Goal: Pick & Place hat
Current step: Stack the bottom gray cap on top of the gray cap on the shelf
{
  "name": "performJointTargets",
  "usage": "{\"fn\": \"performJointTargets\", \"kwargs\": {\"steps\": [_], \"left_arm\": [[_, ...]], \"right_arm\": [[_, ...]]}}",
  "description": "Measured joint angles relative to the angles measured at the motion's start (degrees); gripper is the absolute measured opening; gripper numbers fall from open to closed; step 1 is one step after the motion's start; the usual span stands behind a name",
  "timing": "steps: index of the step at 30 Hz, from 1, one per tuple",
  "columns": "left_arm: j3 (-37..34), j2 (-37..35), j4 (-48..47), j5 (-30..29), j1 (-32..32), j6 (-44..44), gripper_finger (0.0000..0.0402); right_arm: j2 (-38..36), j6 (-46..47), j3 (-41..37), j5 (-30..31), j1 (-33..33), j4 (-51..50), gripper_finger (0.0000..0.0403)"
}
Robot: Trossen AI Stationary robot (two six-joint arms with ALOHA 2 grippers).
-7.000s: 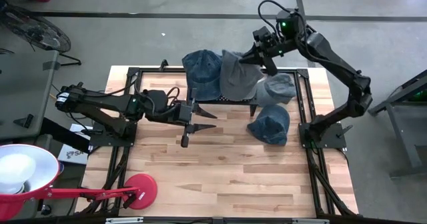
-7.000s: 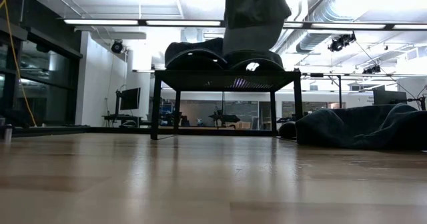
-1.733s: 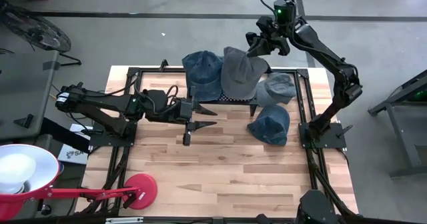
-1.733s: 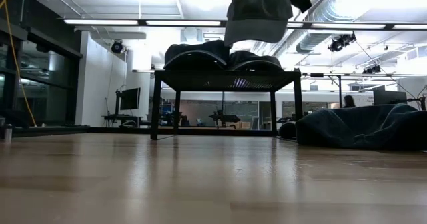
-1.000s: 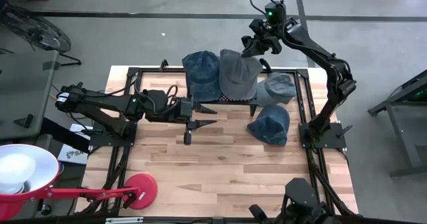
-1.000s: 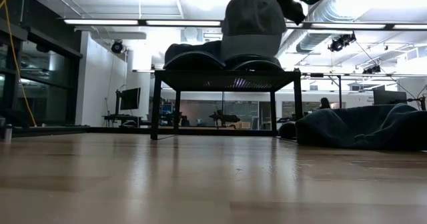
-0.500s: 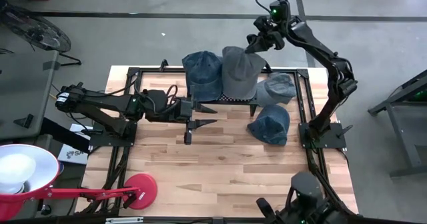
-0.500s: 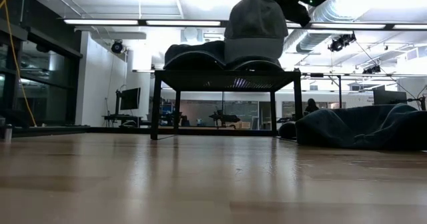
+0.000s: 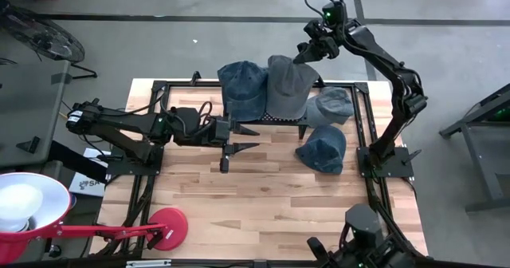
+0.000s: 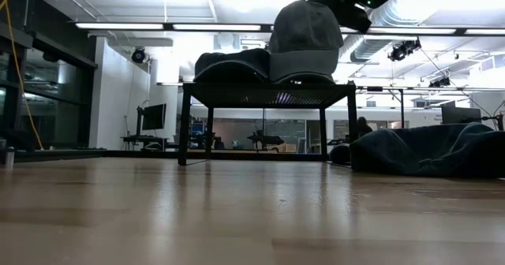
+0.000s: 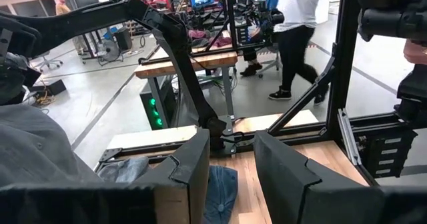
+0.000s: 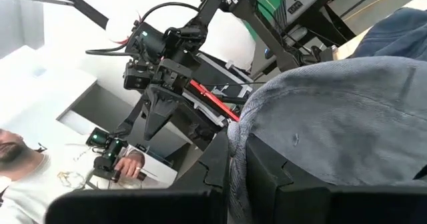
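Observation:
A grey hat (image 9: pixel 287 86) lies on the black rack (image 9: pixel 275 120) at the table's far side, next to a blue hat (image 9: pixel 241 84). In the low view the grey hat (image 10: pixel 304 36) sits tilted on the rack's top (image 10: pixel 268 87). My right gripper (image 9: pixel 306 58) is at the hat's far right edge, shut on it. My left gripper (image 9: pixel 247 139) hovers open over the table near the rack, holding nothing. My right gripper (image 12: pixel 237 161) pinches the grey hat's rim edge (image 12: pixel 235 134) between its two fingers, at the crown's far right side (image 9: pixel 301 65). It comes in nearly level from the far right. The hat's lower part rests on the rack's top and the held side is tilted up.
Two more hats lie on the wooden table right of the rack: a grey-blue one (image 9: pixel 331 104) and a blue one (image 9: pixel 323 148). A red lamp base (image 9: pixel 166 226) stands at the near left. People move in the room beyond the table (image 11: pixel 300 24).
My right gripper has shifted slightly toward the table's far side and down, carrying the grey hat with it. The hat has been lowered and now rests on the rack's top.

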Motion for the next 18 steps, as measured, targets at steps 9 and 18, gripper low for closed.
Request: {"fn": "performJointTargets", "kwargs": {"steps": [9,18], "left_arm": [[0.0,0.0,0.0,-0.05,-0.02,-0.01,0.0117],[0.0,0.0,0.02,-0.03,0.0,-0.01,0.0117]], "right_arm": [[1.98,-1.83,0.0,-0.34,1.2,-4.37,0.0023],[2.91,-4.04,-0.02,1.92,1.19,-4.03,0.0023]]}}
